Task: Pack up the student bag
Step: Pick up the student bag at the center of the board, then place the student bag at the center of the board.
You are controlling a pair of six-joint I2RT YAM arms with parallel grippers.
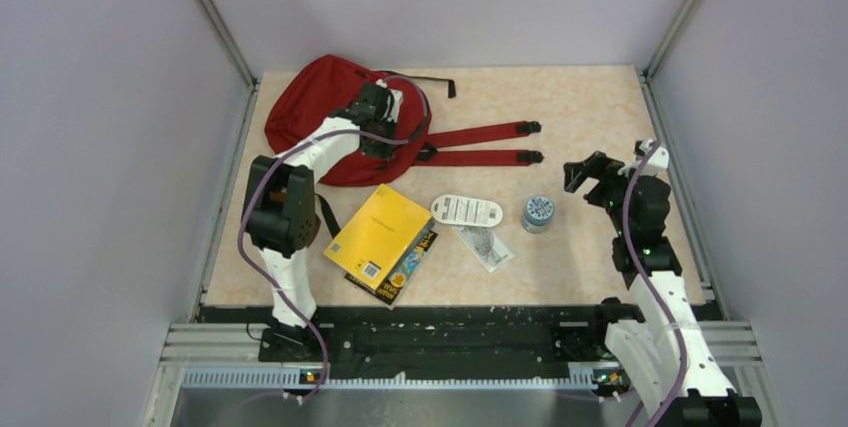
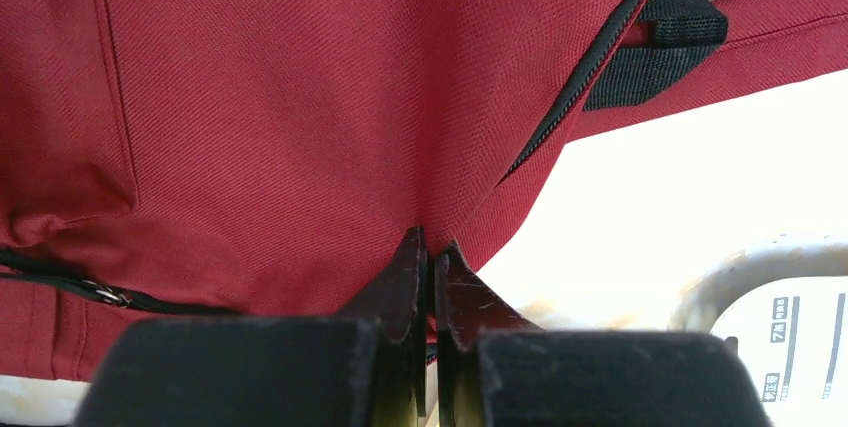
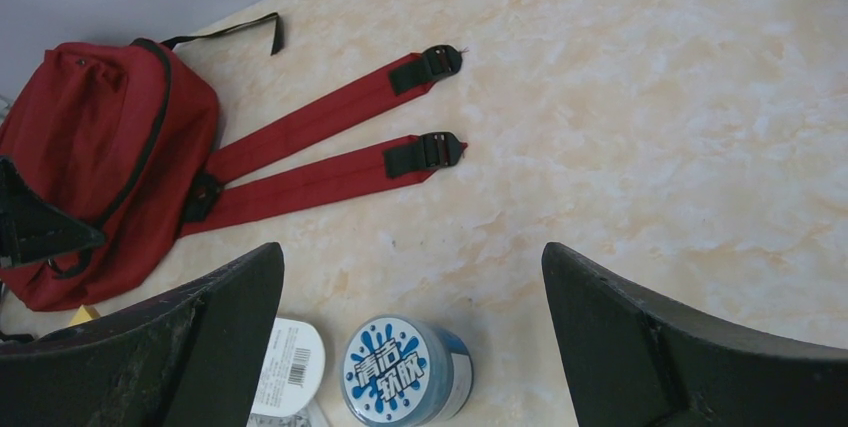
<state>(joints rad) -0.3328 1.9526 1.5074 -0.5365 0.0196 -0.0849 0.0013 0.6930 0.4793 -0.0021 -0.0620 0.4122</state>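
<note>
The student bag [image 1: 315, 112] is a red backpack lying at the back left of the table, its two red straps [image 1: 485, 144] stretched out to the right. My left gripper [image 1: 377, 109] is over the bag's right side. In the left wrist view its jaws [image 2: 432, 247] stand almost together with a fold of the bag's red fabric [image 2: 300, 97] pinched between them. My right gripper [image 1: 590, 173] hovers open at the right of the table. In the right wrist view its fingers [image 3: 410, 252] hold nothing, with the bag [image 3: 95, 147] far to their left.
A yellow book [image 1: 380, 237] lies in front of the bag on top of a darker book. To its right are a white oval case [image 1: 466, 210], a clear packet [image 1: 487, 247] and a small blue-lidded jar [image 1: 538, 213], which lies below my right gripper [image 3: 405, 372].
</note>
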